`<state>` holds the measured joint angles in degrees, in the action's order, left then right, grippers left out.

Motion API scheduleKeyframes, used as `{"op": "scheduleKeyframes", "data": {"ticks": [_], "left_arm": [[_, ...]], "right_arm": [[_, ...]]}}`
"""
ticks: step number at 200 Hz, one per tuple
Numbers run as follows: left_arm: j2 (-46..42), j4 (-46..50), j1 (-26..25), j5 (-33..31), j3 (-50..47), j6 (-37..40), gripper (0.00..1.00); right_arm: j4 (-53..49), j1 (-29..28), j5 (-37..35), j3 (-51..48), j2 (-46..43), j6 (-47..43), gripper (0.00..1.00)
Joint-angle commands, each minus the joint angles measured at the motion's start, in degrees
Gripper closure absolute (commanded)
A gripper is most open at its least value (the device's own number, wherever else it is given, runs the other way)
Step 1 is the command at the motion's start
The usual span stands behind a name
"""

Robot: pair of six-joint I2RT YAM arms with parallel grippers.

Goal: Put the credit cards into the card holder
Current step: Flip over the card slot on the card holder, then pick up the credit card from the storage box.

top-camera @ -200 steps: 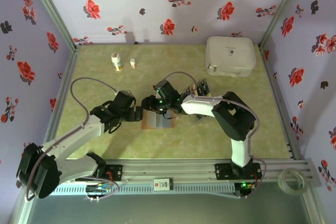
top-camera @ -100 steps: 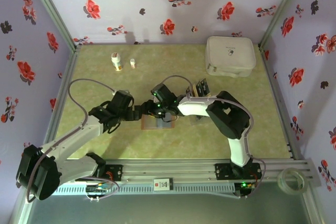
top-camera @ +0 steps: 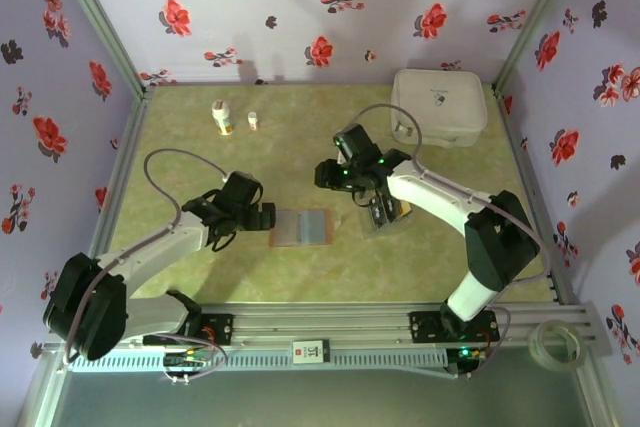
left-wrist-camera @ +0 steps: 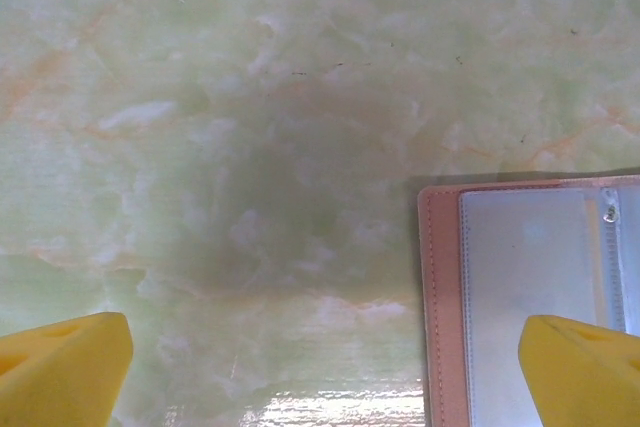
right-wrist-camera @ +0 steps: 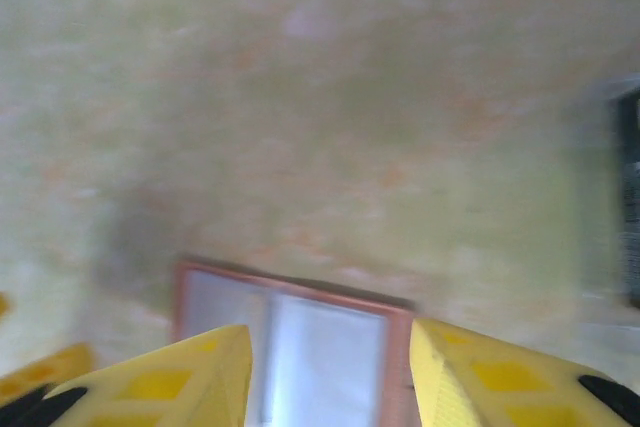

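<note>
Left gripper [top-camera: 264, 217]: jaws spread wide with nothing between them, seen in the left wrist view [left-wrist-camera: 320, 377] as two yellow fingertips [left-wrist-camera: 62, 367] at the bottom corners, over bare table [left-wrist-camera: 250, 147]. It sits just beside the left edge of the holder [top-camera: 301, 228]; contact cannot be confirmed. Right gripper [top-camera: 330, 179]: also open and empty, raised above and to the right of the holder. Its wrist view is blurred, with the yellow fingers [right-wrist-camera: 170, 377] framing the holder [right-wrist-camera: 290, 332] below. Holder: lies flat and open near the table centre, with a reddish-brown stitched border around pale grey-blue clear sleeves [left-wrist-camera: 530, 287] and a centre fold. Whether a sleeve holds a card cannot be told. Cards [top-camera: 387, 209]: a small black and tan cluster on the table just right of the holder, partly under the right forearm. Farther out, a white case [top-camera: 438, 107] stands at the rear right and two small bottles [top-camera: 222, 117] at the rear left. Change from half a second ago: the right gripper was down over the holder and has withdrawn up and to the right, leaving the holder fully uncovered. The holder and left gripper are essentially where they were.
</note>
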<state>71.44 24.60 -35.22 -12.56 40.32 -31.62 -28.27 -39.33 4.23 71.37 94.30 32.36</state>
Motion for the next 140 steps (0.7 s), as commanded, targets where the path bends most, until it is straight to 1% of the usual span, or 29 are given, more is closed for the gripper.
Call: {"op": "scheduleKeyframes", "data": {"ticks": [1,28,47,67,76,88,108,140], "left_arm": [[1.6,-1.6,0.4,1.0,0.4,-1.4,0.00],[2.7,-1.4,0.4,1.0,1.3,-1.0,0.00],[2.7,-1.3,0.4,1.0,1.3,-1.2,0.00],[2.7,-1.2,0.4,1.1,1.2,-1.5,0.00],[2.7,-1.1,0.3,1.0,1.1,-1.6,0.00],[2.6,-1.1,0.4,1.0,1.0,-1.7,0.00],[2.4,-0.9,0.3,1.0,0.8,-1.9,0.00],[2.3,-0.8,0.3,1.0,0.9,-2.0,0.00]], "right_arm": [[-15.0,0.3,-12.0,4.8,2.2,-10.0,0.60],[-19.8,0.4,-18.5,9.6,7.2,-13.0,0.67],[-21.6,0.4,-21.2,12.4,10.5,-14.2,0.70],[-23.1,0.5,-23.0,15.1,13.8,-15.1,0.71],[-23.8,0.5,-26.0,16.1,14.9,-15.2,0.71],[-24.2,0.6,-27.5,17.1,16.2,-15.5,0.71],[-24.3,1.0,-28.0,18.0,17.6,-15.7,0.71],[-23.4,1.9,-25.9,18.9,19.4,-15.8,0.71]]}}
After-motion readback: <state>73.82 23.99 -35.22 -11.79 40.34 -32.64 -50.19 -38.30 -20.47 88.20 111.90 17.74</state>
